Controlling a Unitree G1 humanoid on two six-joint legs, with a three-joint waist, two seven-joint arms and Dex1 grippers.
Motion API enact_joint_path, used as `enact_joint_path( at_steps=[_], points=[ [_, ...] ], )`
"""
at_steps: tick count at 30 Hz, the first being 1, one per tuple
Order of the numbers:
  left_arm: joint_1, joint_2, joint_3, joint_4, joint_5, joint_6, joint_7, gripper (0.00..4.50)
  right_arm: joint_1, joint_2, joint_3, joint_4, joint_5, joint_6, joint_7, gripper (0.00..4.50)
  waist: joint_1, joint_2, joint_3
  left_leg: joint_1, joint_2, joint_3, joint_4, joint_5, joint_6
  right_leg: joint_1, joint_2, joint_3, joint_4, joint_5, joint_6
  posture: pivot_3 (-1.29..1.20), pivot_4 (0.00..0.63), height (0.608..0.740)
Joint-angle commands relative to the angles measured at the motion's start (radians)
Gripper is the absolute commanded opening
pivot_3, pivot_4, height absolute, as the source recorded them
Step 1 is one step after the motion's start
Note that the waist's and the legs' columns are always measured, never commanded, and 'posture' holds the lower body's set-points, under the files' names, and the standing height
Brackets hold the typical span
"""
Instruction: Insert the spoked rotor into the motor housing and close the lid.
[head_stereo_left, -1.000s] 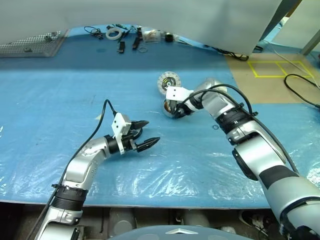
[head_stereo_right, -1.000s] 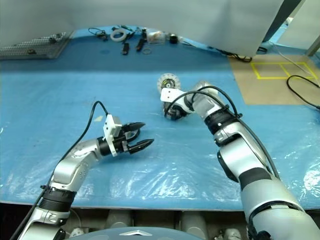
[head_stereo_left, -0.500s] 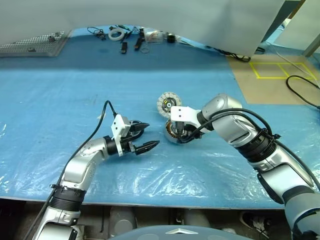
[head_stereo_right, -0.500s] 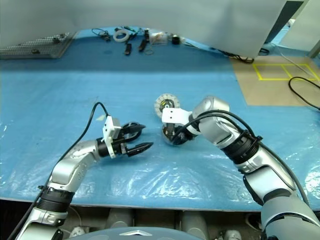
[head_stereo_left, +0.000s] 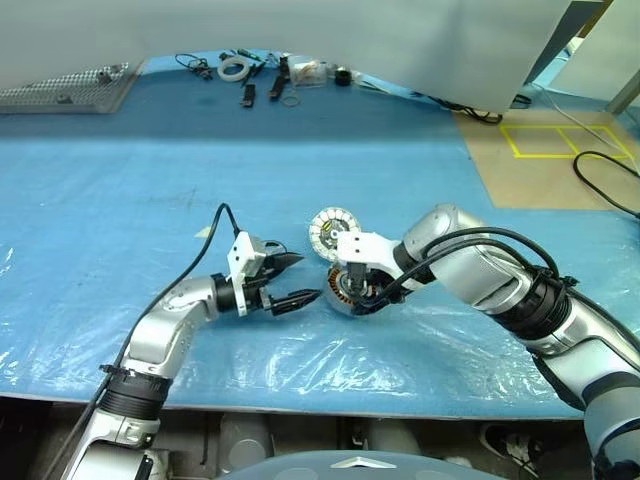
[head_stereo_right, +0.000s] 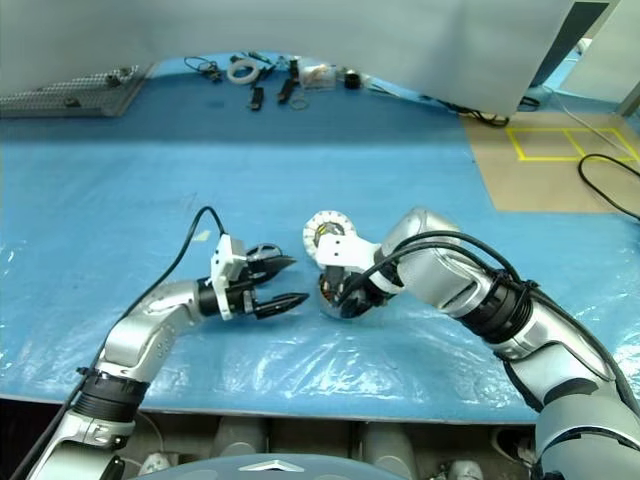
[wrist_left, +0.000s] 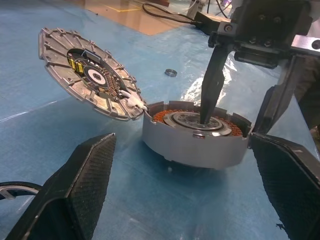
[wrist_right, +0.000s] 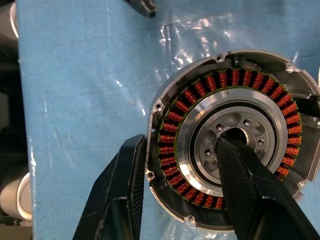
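Our right gripper (wrist_right: 182, 190) is pinching the motor housing (head_stereo_left: 352, 290) by its wall — one finger planted in the bore of the silver hub, the other outside the rim, with the copper windings between them. The housing sits toward the middle of the table (head_stereo_left: 120, 200), nearer the near edge than the far one. The lid (wrist_left: 87, 75) stands tilted, leaning on the housing's rim on the side toward the far edge, its segmented face turned our way in the left wrist view.

Our left gripper (head_stereo_left: 290, 280) points level toward the housing from just beside it, fingers spread wide and holding nothing. A black-rimmed ring at the corner of the left wrist view may be the spoked rotor (wrist_left: 15, 189), lying by the left gripper, though too little of it is in sight to be sure.

We judge this to be the positioning step: the housing is empty and open, so insertion has not begun. The next move calls for releasing the hub, since a finger in the bore blocks the rotor, then fetching the rotor and lowering it square over the hub.

The table is covered in blue sheeting under wrinkled clear plastic. Along the far edge lie a tape roll (head_stereo_left: 231, 68) and small tools, with a perforated metal panel (head_stereo_left: 65, 88) at the far left corner — at the far right corner, a tan patch of table top with yellow tape (head_stereo_left: 550, 140) and black cables.
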Motion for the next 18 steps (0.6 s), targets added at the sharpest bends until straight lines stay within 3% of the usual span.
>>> enact_joint_path(
  at_steps=[1, 18],
  points=[
    [0.011, 0.018, -0.003, -0.051, -0.020, 0.006, -0.019, 4.50, -0.005, -0.013, 0.025, -0.027, 0.067, 0.017, -0.019, 1.90, 0.000, 0.000, 0.000, 0.000, 0.000, 0.000, 0.000, 0.000, 0.000, 0.000, 0.000, 0.000, 0.000, 0.000, 0.000, 0.00, 0.150, 0.740],
    [0.050, 0.015, 0.003, -0.088, -0.020, 0.004, 0.015, 4.50, -0.013, 0.024, 0.128, 0.090, 0.119, -0.007, -0.158, 1.90, -0.003, 0.000, 0.000, 0.025, 0.000, 0.001, -0.001, 0.000, 0.000, 0.026, 0.000, 0.003, -0.004, -0.003, -0.005, 0.00, 0.150, 0.740]
  ],
)
